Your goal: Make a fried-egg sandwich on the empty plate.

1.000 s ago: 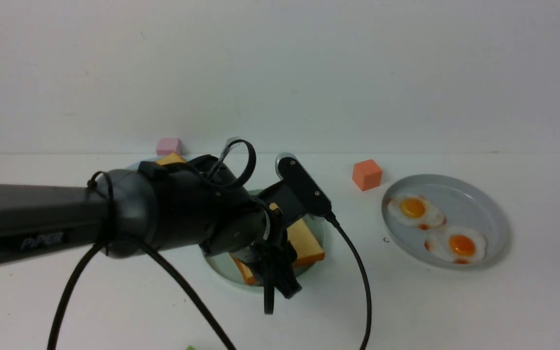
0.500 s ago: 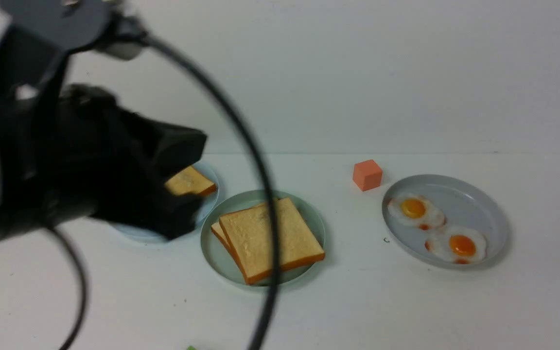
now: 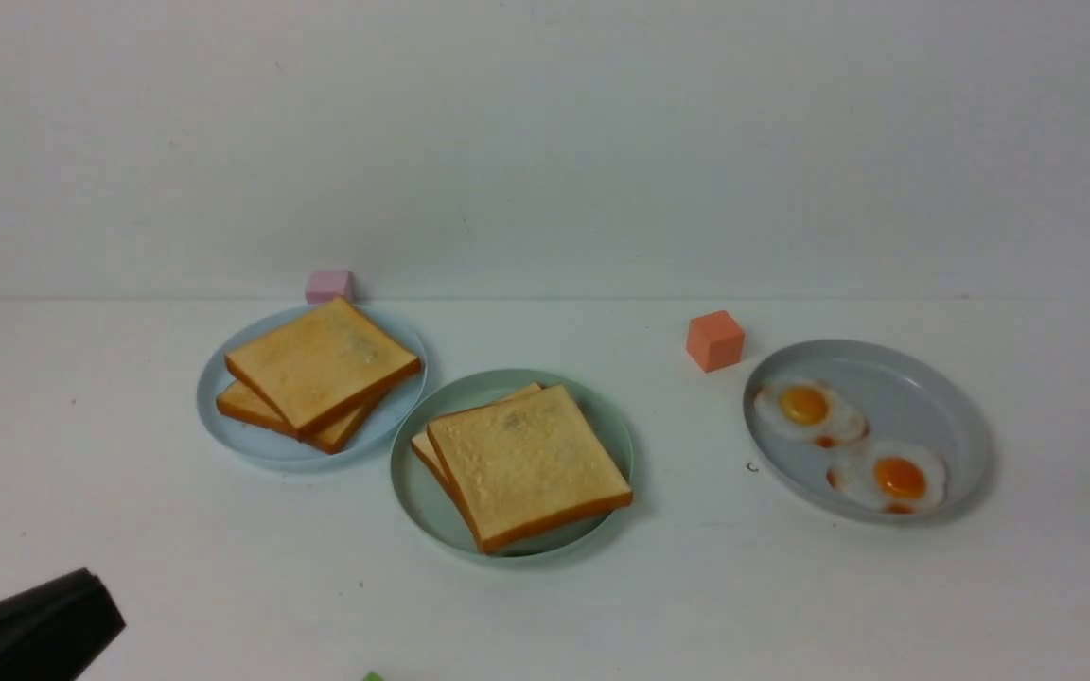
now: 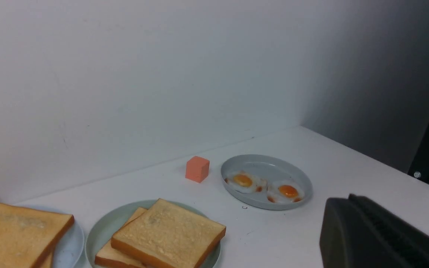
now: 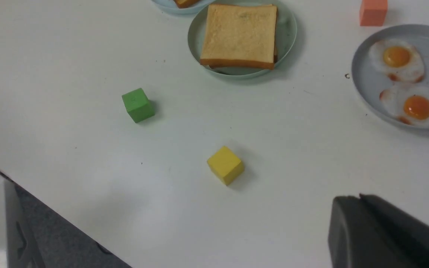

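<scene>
- the mint-green plate (image 3: 422, 492) sits mid-surface with two toast slices (image 3: 526, 463) stacked on it, the top one slightly askew; the egg between them is hidden.
- left pincer (image 4: 382, 238): only a dark edge shows in its wrist view, well apart from the plate; its jaws are together.
- right pincer (image 5: 382, 234): likewise only a dark edge, far from the plate; state unreadable.
- grey plate (image 3: 957, 416) holds two fried eggs (image 3: 808, 409).
</scene>
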`<state>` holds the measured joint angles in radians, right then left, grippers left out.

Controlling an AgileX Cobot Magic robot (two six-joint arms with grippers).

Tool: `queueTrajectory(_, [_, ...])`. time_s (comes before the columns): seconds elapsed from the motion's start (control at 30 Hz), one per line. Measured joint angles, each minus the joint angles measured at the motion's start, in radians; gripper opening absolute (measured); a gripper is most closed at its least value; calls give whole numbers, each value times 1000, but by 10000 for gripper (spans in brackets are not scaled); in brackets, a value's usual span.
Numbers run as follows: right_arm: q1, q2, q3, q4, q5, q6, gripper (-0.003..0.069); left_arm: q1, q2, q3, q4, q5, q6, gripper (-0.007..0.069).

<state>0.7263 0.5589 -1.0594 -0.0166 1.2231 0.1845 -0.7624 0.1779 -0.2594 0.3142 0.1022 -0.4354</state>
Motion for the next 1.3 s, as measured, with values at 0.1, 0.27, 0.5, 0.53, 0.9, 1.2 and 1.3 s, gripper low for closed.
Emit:
queueTrajectory(0.1, [0,0,0,0,0,0,51,0,-30,21,3,-1,0,-13])
queueTrajectory(0.27, [0,0,0,1,0,0,52,0,-30,24,4,-2,-2,-13])
queueTrajectory(0.5, [0,0,0,0,1,0,62,0,-30,24,4,-2,-2,-13])
queueTrajectory(0.53, [-1,0,0,1,1,0,64,0,-30,24,4,-2,-2,-13])
queueTrajectory(0.9, [-270,-103,40,-1,-50,-23,61,0,-30,24,5,-2,-2,-13])
queueTrajectory(1.2, [-696,-448,735,91,-654,-229,-11,0,-30,24,6,-2,-2,-13])
queueTrajectory(1.3, [-743,-527,922,116,-769,-238,-11,0,-30,24,6,-2,-2,-13])
